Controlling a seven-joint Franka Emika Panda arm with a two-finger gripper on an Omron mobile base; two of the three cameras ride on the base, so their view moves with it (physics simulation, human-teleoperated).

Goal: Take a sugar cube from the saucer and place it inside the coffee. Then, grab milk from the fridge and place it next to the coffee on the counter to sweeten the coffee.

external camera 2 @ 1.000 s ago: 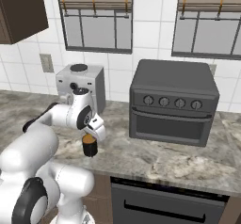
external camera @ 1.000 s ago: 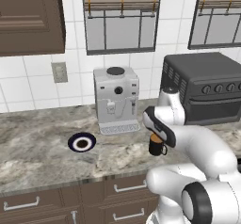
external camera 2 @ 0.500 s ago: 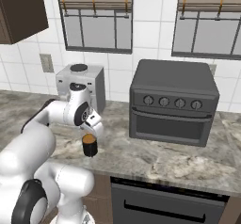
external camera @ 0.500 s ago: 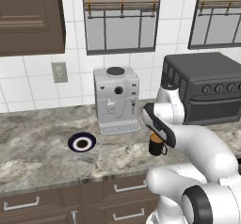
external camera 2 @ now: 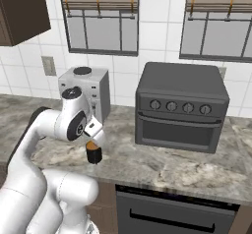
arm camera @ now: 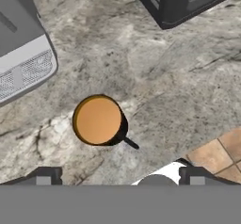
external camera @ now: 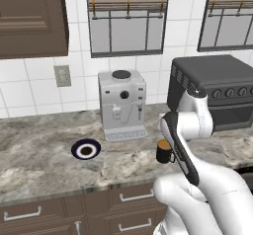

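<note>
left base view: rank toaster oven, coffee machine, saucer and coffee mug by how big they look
1. toaster oven
2. coffee machine
3. saucer and coffee mug: look alike in size; the saucer is a bit wider

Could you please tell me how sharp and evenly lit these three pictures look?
Left base view: soft and slightly blurred, flat light, faint shadow beside the small black mug of brown coffee. Right base view: similarly soft, no glare. Hand view: grey-beige marbled stone counter looks smeared.

White glossy rounded arm segments, dark grey joint bands, black strip along forearm.
</note>
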